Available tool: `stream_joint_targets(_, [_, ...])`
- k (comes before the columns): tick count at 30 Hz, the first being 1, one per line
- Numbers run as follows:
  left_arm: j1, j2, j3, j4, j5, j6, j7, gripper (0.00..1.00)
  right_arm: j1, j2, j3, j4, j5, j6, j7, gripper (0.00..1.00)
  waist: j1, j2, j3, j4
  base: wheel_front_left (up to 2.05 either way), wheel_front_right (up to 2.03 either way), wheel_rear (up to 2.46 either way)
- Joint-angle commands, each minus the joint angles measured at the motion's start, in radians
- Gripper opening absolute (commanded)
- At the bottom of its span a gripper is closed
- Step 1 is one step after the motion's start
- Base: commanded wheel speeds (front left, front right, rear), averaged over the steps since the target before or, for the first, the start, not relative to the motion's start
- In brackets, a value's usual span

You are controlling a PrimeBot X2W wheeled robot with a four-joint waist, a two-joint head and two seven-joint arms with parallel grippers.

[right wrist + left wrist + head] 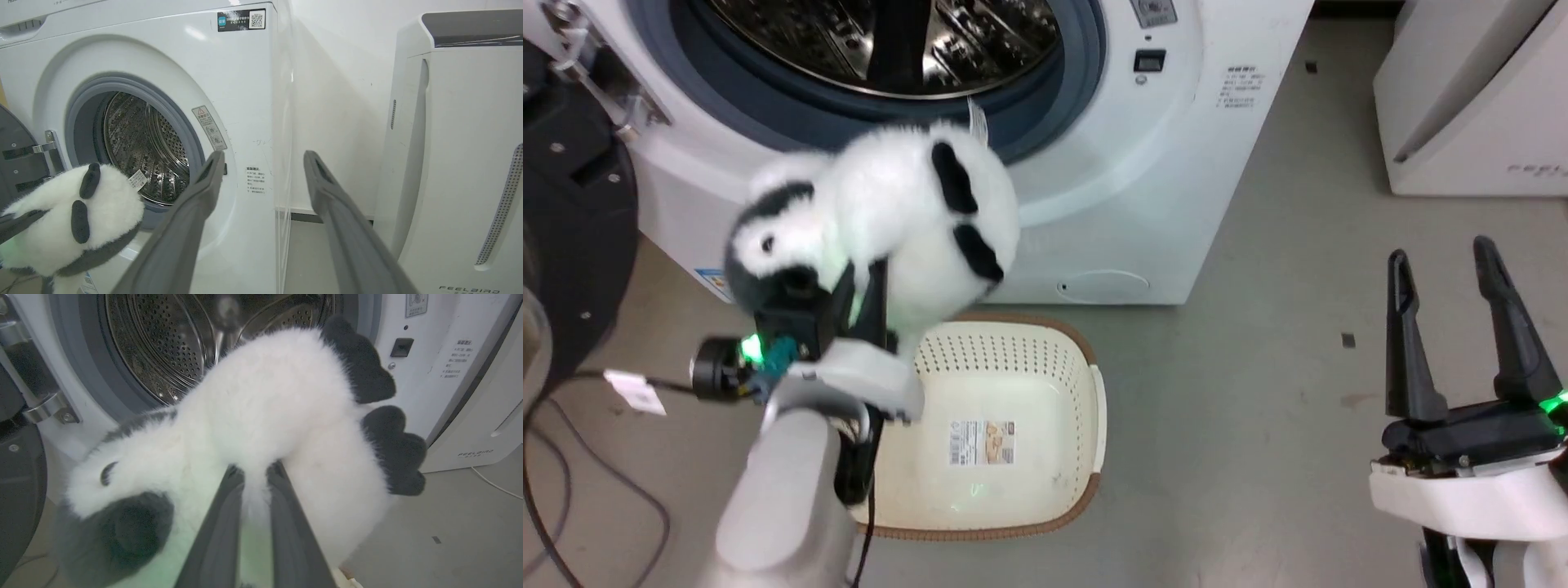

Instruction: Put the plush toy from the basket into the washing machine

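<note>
I had my left pincer (864, 282) clamped on the plush toy (890, 204), lifted above the basket (1086, 359) at the washing machine (1160, 204) mouth. I judged this the carry step; next it needed a push into the drum, then release. My right pincer (1441, 251) hung open.

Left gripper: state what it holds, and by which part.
The left gripper holds the plush toy, fingers pinching white fur on its body; the right gripper is open and empty.
</note>
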Motion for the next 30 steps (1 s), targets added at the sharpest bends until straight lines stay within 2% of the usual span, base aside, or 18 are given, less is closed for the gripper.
stream_joint_targets(1, [-0.047, 0.001, 0.012, -0.008, 0.007, 0.001, -0.006, 0.0, -0.023, 0.0, -0.002, -0.007, 0.005, -0.001, -0.004, 1.0, 0.0001, 0.0, 0.032, -0.012, 0.0, 0.0, 0.0])
stream_joint_targets(13, [-0.306, 0.049, 0.099, 0.059, 0.039, -0.002, -0.006, 0.0, -0.112, 0.0, 0.004, -0.026, 0.027, -0.001, -0.004, 1.0, 0.0001, 0.0, 0.219, -0.1, 0.0, 0.0, 0.0])
stream_joint_targets(20, [-0.546, 0.128, 0.158, 0.114, 0.059, 0.001, -0.006, 0.0, -0.185, 0.0, 0.01, -0.04, 0.062, -0.001, -0.004, 1.0, 0.0001, 0.0, 0.367, -0.183, 0.0, 0.0, 0.0])
stream_joint_targets(30, [-0.774, 0.211, 0.186, 0.206, 0.082, 0.005, -0.006, 0.0, -0.232, 0.0, 0.02, -0.051, 0.106, -0.001, -0.004, 1.0, 0.0001, 0.0, 0.477, -0.269, 0.0, 0.0, 0.0])
